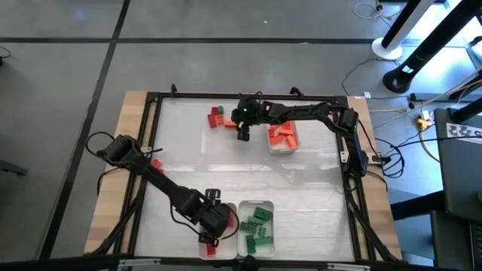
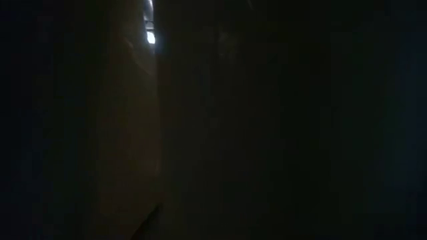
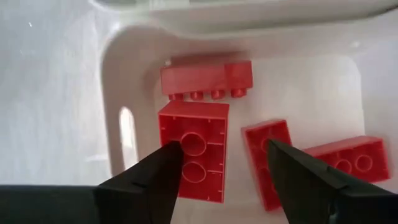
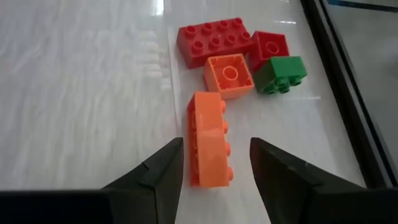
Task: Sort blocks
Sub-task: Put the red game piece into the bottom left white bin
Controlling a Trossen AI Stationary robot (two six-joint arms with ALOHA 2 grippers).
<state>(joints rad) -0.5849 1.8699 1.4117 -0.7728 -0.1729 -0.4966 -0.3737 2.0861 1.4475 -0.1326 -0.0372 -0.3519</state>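
left gripper (image 3: pixel 224 165) hangs open and empty over red blocks (image 3: pixel 193 149) in the 6 o'clock edge tray (image 3: pixel 124 74). right gripper (image 4: pixel 216 158), open, straddles an orange block (image 4: pixel 210 138) at 12 o'clock; bare surface (image 1: pixel 248 177) between.

Left dark two-finger gripper (image 1: pixel 214 226), lower centre of the high view, fingers spread apart, arm extended diagonally. Right dark two-finger gripper (image 1: pixel 244 134), upper centre, fingers parted, arm bent.

Low view (image 2: pixel 213 120) almost wholly dark
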